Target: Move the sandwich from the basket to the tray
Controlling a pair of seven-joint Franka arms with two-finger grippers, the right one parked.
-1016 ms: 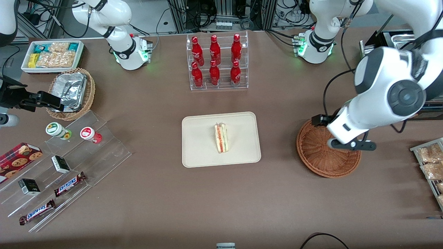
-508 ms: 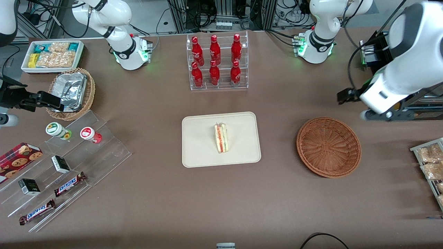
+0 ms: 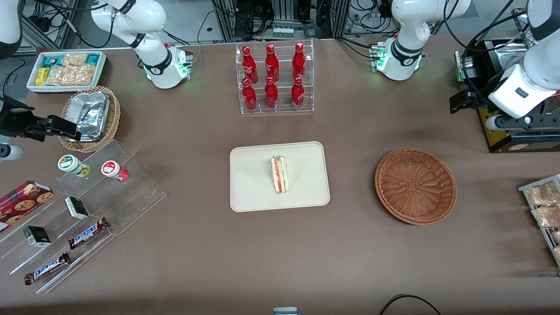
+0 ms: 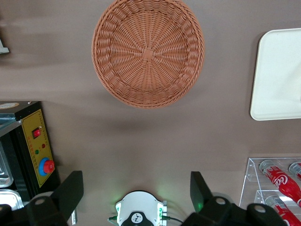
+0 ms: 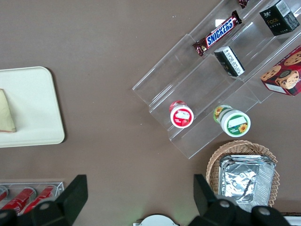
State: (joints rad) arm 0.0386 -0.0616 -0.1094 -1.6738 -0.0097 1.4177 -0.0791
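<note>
The sandwich (image 3: pixel 280 175) lies on the cream tray (image 3: pixel 253 192) at mid-table, its red, orange and green filling edge showing. The reddish-brown wicker basket (image 3: pixel 415 186) stands beside the tray, toward the working arm's end, with nothing in it. My left gripper (image 3: pixel 520 123) hangs high over the table edge at the working arm's end, farther from the front camera than the basket. In the left wrist view the basket (image 4: pixel 148 52) and a corner of the tray (image 4: pixel 277 75) show, and the gripper (image 4: pixel 136 183) is open with nothing between its fingers (image 4: pixel 73 188).
A black control box with a yellow panel (image 3: pixel 498 131) sits under the gripper. The working arm's base (image 3: pixel 400 61) and a clear rack of red bottles (image 3: pixel 274 78) stand farther back. A rack of snack packets (image 3: pixel 542 205) lies near the basket.
The left arm has risen from over the basket and swung toward the working arm's end of the table, away from the front camera. Sandwich, tray and basket have not moved.
</note>
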